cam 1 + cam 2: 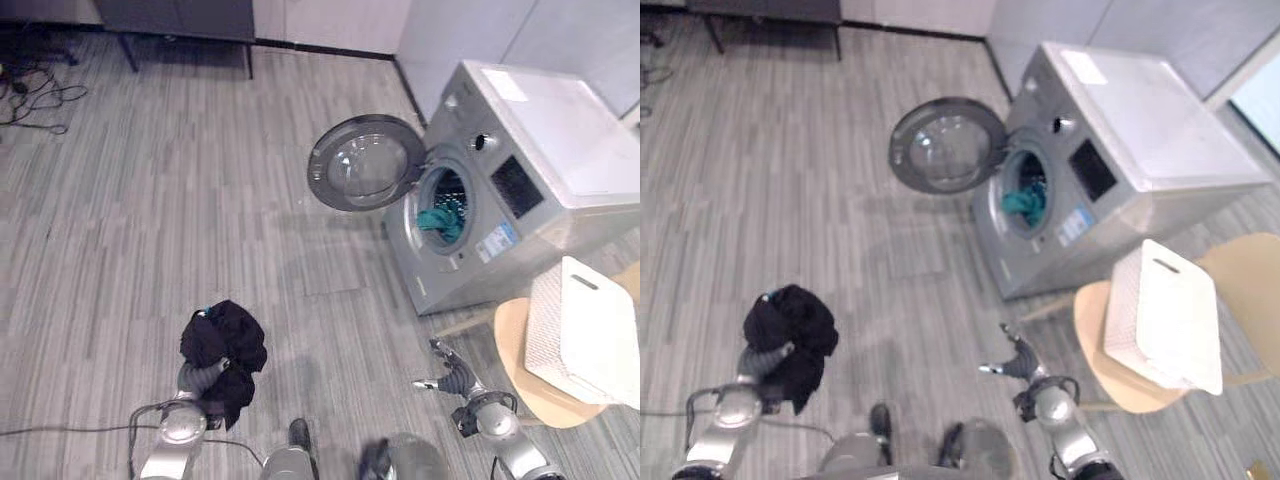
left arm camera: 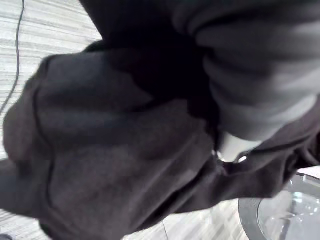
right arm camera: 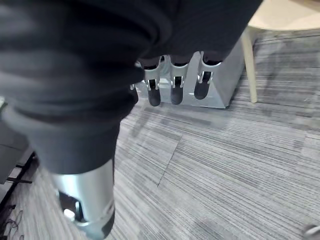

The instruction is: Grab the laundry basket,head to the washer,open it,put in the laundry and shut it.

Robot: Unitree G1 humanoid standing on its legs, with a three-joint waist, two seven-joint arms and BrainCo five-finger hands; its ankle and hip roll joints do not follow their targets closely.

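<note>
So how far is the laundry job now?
Done: the washer has its door open, with a teal cloth in the drum, and the basket sits on a chair. In hand: the left hand holds dark laundry; the right hand is open. Left: load it, shut the door.

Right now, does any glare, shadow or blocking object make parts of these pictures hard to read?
Left wrist view: the bundled black cloth hangs right before the camera, hiding much of what lies beyond it. Left eye view: pale reflections wash over the round glass washer door; the drum opening is dark, yet the teal cloth at its mouth shows clearly.
</note>
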